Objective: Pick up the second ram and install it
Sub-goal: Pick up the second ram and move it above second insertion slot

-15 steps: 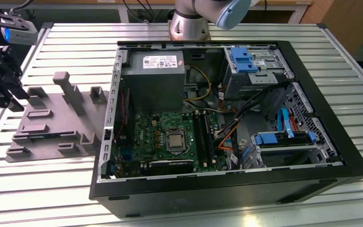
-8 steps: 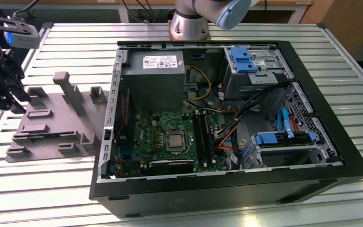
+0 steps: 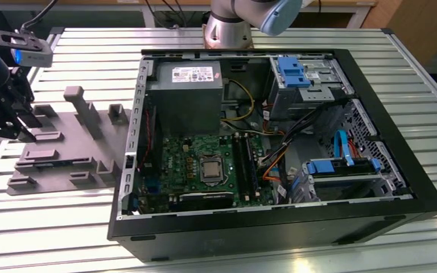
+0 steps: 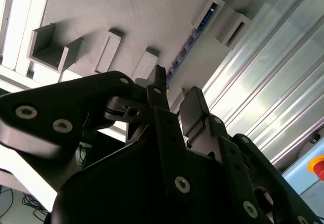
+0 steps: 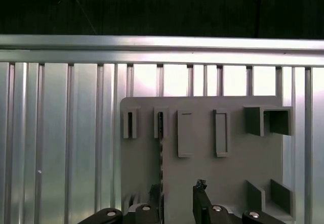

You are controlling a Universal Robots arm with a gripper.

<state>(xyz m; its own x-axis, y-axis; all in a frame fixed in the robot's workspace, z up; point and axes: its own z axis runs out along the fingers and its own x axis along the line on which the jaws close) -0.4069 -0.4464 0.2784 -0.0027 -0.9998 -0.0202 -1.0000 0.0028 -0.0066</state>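
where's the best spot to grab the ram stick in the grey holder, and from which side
Take the ram stick by the middle of its long upper edge, pinching the two flat faces and coming straight down from above, I'd say. It stands on edge, seated in the grey holder, so only the top strip looks free. The open gripper hangs over it.

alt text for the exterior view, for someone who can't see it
A robot arm's black gripper hangs over a grey slotted parts holder at the exterior view's left, on a ribbed metal table. At the exterior view's right lies an open black computer case, motherboard and power supply exposed.
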